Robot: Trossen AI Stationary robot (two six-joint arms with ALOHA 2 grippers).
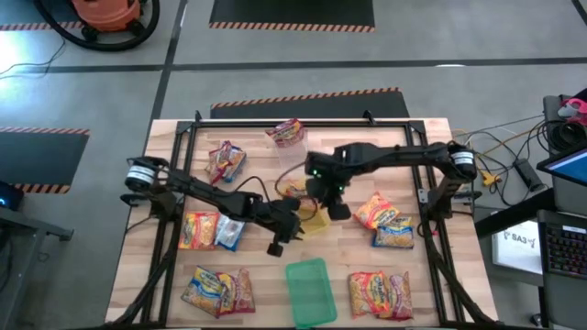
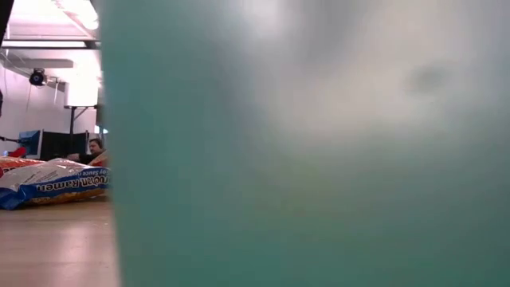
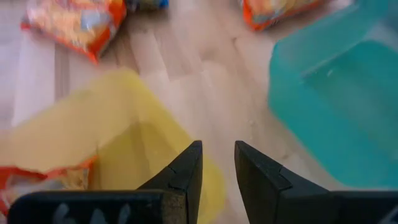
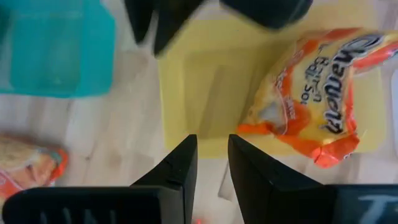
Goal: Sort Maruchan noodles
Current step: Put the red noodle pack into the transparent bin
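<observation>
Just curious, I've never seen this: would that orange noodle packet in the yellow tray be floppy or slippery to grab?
The orange packet looks crinkly and puffed, so its edges likely flex. Its glossy wrapper may slip between fingers. Propped at a tilt in the yellow tray, it shouldn't roll.

Wood table: ramen pkts, green tray, yellow tray.

Both arms were dark, slim and jointed, each with a pale grey ringed motor at its shoulder joint. A small green light glowed on the right arm's wrist. The left gripper had two black wedge-shaped fingers, faint pale marks on its housing; the right gripper had matching black wedges.
</observation>
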